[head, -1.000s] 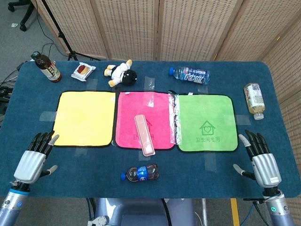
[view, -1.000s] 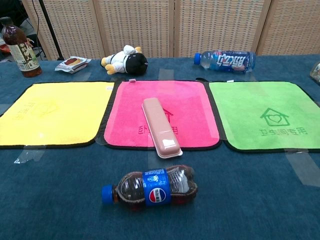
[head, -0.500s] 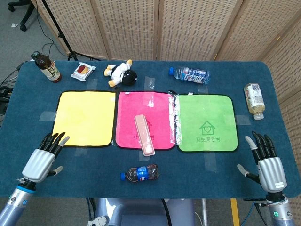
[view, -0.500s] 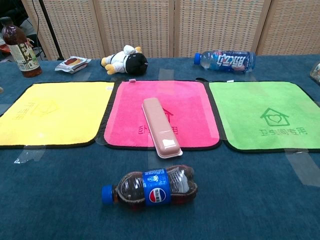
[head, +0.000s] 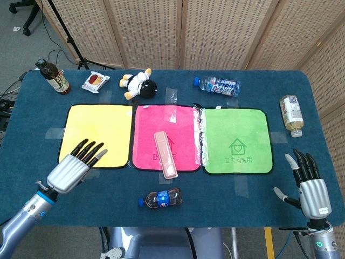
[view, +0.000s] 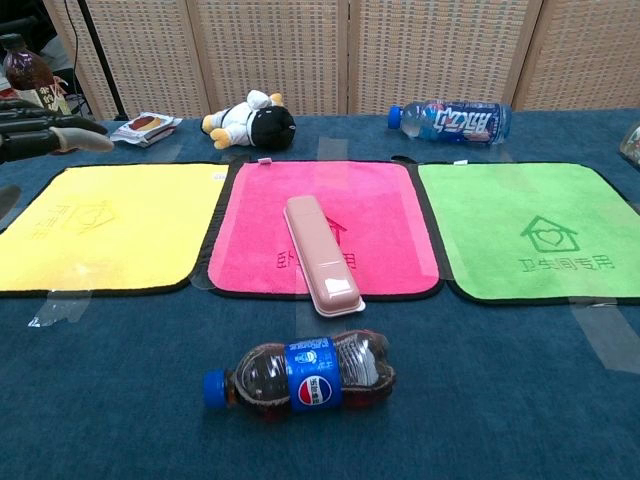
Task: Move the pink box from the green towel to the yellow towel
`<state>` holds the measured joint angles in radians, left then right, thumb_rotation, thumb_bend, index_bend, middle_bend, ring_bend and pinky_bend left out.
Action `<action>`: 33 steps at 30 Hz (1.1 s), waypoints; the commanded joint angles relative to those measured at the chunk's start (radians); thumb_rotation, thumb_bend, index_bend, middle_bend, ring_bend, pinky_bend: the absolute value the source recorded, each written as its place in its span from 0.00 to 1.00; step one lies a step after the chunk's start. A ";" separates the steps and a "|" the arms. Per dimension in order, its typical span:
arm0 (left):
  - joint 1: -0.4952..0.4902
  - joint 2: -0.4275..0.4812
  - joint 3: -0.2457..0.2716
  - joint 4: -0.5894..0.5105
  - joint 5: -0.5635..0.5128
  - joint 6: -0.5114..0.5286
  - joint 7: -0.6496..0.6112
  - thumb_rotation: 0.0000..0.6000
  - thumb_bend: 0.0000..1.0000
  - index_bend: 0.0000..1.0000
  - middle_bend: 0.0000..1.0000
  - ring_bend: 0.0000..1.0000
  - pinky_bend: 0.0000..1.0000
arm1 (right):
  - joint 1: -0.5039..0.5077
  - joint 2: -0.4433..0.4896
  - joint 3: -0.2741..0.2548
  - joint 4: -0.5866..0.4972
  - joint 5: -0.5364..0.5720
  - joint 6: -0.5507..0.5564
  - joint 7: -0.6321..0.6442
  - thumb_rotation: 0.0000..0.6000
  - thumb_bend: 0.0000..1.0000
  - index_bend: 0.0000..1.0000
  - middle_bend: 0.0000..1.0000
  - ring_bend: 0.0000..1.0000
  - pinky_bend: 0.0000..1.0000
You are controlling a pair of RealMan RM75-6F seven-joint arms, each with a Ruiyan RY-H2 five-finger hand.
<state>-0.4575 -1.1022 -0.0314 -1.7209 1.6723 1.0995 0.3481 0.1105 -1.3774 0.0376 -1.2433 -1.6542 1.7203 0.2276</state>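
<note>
The long pink box [head: 165, 154] [view: 320, 253] lies on the pink towel [head: 149, 125] [view: 372, 203], its near end over the towel's front edge. The green towel [head: 237, 140] [view: 530, 230] has nothing on it. So does the yellow towel [head: 97, 129] [view: 110, 225]. My left hand [head: 75, 165] [view: 48, 135] hovers over the yellow towel's front corner, fingers spread and holding nothing. My right hand [head: 308, 183] stands at the table's front right, fingers apart and empty; the chest view does not show it.
A cola bottle [head: 160, 199] [view: 305, 375] lies in front of the pink towel. At the back are a tea bottle [head: 54, 77], a snack packet [head: 95, 81], a plush toy [head: 138, 84] and a water bottle [head: 218, 85]. Another bottle [head: 291, 115] lies at the right edge.
My left hand has moved right and forward, from the table's front-left edge onto the yellow towel's near corner. My right hand has barely moved. The box has not moved.
</note>
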 commanded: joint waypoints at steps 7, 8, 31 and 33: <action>-0.194 -0.005 -0.094 -0.024 -0.154 -0.277 0.178 1.00 0.83 0.00 0.00 0.00 0.00 | -0.001 0.001 0.009 0.005 0.015 -0.014 0.022 1.00 0.17 0.03 0.00 0.00 0.00; -0.215 -0.010 -0.101 -0.020 -0.170 -0.303 0.201 1.00 0.83 0.00 0.00 0.00 0.00 | -0.001 0.001 0.010 0.006 0.017 -0.017 0.026 1.00 0.17 0.03 0.00 0.00 0.00; -0.531 -0.279 -0.115 0.156 -0.344 -0.521 0.419 1.00 0.89 0.00 0.00 0.00 0.00 | -0.008 0.008 0.047 0.029 0.084 -0.062 0.107 1.00 0.17 0.03 0.00 0.00 0.00; -0.546 -0.296 -0.111 0.170 -0.351 -0.529 0.419 1.00 0.89 0.00 0.00 0.00 0.00 | -0.009 0.009 0.050 0.031 0.089 -0.064 0.115 1.00 0.17 0.03 0.00 0.00 0.00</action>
<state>-0.9934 -1.3876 -0.1468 -1.5608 1.3280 0.5787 0.7642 0.1020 -1.3689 0.0862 -1.2133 -1.5662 1.6578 0.3404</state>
